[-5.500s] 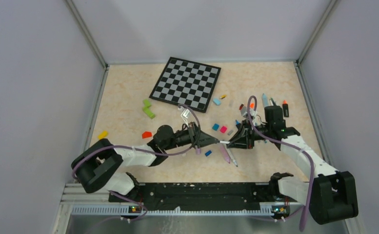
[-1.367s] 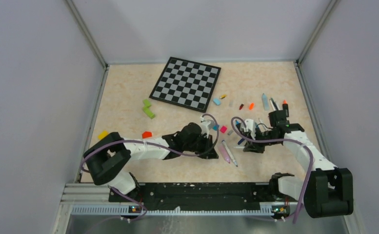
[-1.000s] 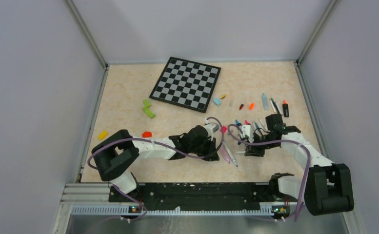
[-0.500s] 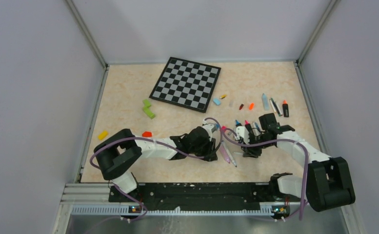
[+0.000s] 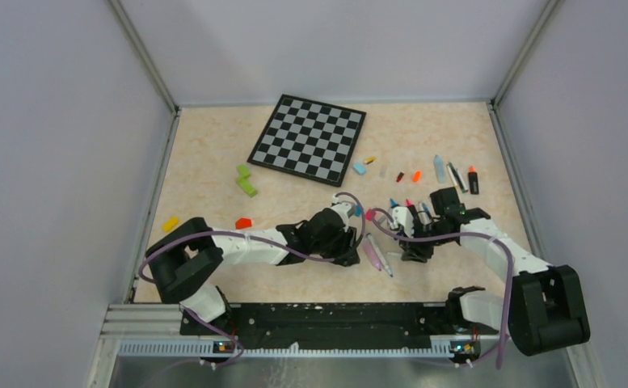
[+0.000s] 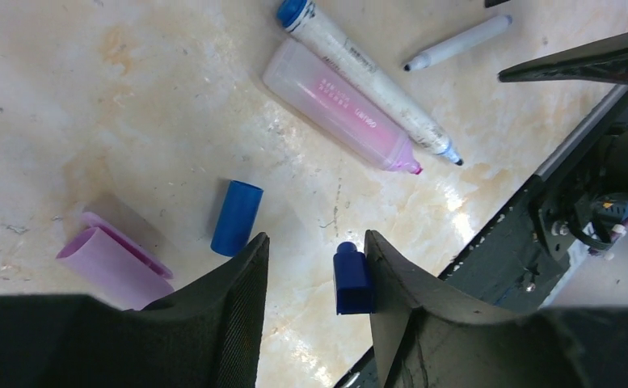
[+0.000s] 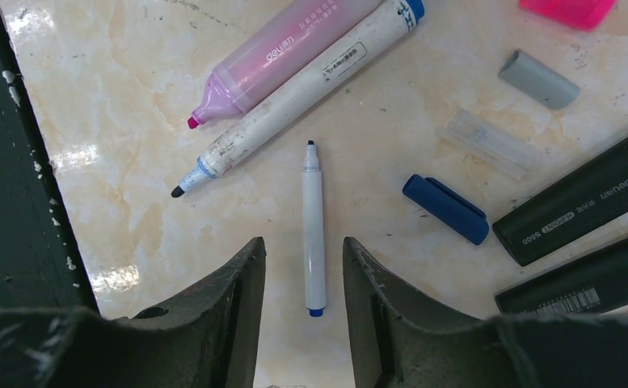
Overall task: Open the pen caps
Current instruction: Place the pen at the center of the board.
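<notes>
In the left wrist view my left gripper [image 6: 317,238] stands open just above the table. A small dark blue pen cap [image 6: 352,279] rests against the inner face of its right finger. A blue tubular cap [image 6: 236,217] and a lilac cap [image 6: 112,257] lie to its left. My right gripper [image 7: 303,242] is open too. A thin white pen [image 7: 314,226], uncapped with its dark tip pointing away, lies loose on the table between its fingers. Beyond it lie an uncapped pink highlighter [image 7: 282,56] and a white marker [image 7: 294,97]. From above, both grippers [image 5: 351,246] [image 5: 402,246] sit low, facing each other.
A blue clip cap [image 7: 445,208], a grey cap [image 7: 539,78], a clear cap [image 7: 488,141] and two black markers [image 7: 577,198] lie behind the right gripper. The checkered board [image 5: 309,137] lies at the back. Green [image 5: 246,182], red [image 5: 243,222] and yellow [image 5: 170,223] pieces lie left; more pens [image 5: 456,174] lie back right.
Both grippers have opened over the last second. The thin white pen and the dark blue cap now lie free between the jaws. The arms have moved down towards the table.
</notes>
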Tool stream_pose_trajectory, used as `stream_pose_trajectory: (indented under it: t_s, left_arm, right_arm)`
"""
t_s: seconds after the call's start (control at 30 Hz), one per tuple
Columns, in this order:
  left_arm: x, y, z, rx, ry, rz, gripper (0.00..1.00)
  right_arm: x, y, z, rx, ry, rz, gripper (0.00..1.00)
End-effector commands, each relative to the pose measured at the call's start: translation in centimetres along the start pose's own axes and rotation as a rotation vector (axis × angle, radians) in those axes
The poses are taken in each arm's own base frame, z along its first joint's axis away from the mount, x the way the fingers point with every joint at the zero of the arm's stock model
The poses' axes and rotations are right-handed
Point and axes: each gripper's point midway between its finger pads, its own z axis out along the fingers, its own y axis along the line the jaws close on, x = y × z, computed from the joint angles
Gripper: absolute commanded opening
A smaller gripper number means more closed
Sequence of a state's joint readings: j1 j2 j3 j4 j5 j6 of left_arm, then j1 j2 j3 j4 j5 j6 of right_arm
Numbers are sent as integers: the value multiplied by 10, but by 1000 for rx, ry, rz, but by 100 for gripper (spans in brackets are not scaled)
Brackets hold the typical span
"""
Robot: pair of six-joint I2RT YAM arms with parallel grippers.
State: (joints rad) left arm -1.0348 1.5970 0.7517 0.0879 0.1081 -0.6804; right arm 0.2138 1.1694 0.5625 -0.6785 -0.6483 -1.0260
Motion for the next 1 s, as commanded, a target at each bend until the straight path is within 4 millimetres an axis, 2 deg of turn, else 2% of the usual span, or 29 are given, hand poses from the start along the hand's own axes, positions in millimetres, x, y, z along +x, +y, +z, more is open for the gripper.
stream_pose_trajectory:
  t_s: [0.0,0.2,0.5,0.7,0.83,0.97]
  left_arm:
    - [-30,-17,-20,24,-103,32,51]
    - [-31,-20,-23,34,-103,40,50]
    - [-14,-20,-7,58,-29,13,49]
    - [-4,-9,3,-20,7,-7,49]
    - [10,1,9,-118,46,-23,49]
    - [19,14,13,-197,67,-47,45]
  right_arm:
    - [-22,-6,-12,35,-69,1,39]
    - [-24,-5,-15,36,-94,19,40]
    - [-25,-3,-15,27,-110,31,40]
    - [-24,-3,-14,21,-113,37,40]
    - [-24,-3,-14,23,-114,40,40]
    - [-24,-4,-15,27,-116,43,40]
